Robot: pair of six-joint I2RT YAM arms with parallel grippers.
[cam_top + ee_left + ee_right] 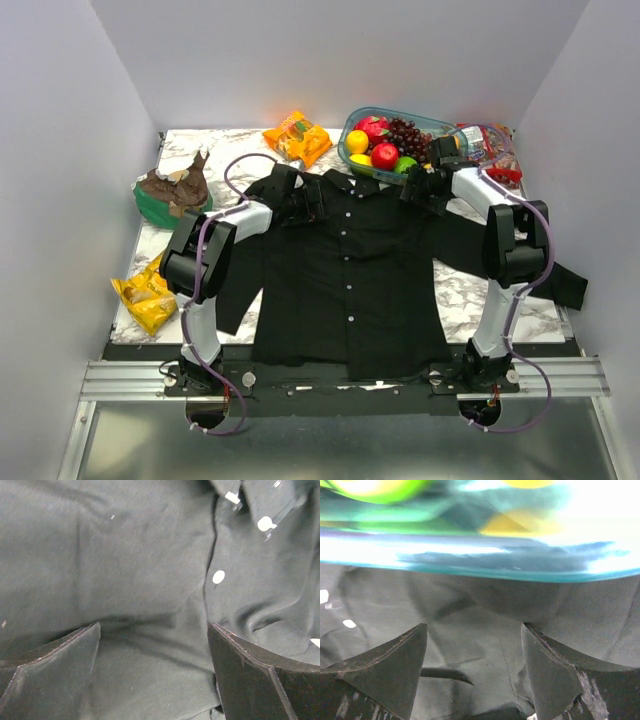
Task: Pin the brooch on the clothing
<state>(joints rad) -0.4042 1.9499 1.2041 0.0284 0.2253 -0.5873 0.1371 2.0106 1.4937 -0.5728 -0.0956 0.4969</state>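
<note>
The black button-up shirt (350,280) lies spread flat on the marble table, collar at the far side. My left gripper (312,207) is open and empty, low over the shirt's left shoulder by the collar; in the left wrist view (154,627) only cloth lies between the fingers. A pale round disc (265,523), a little larger than the white button (218,576), sits near the collar and may be the brooch. My right gripper (415,192) is open and empty over the right shoulder; the right wrist view (474,626) shows cloth between the fingers.
A teal fruit bowl (345,150) stands just behind the collar, its rim (480,572) close to my right gripper. An orange snack bag (297,137), a green bowl (170,195), a yellow bag (147,293) and red packets (490,140) lie around the shirt.
</note>
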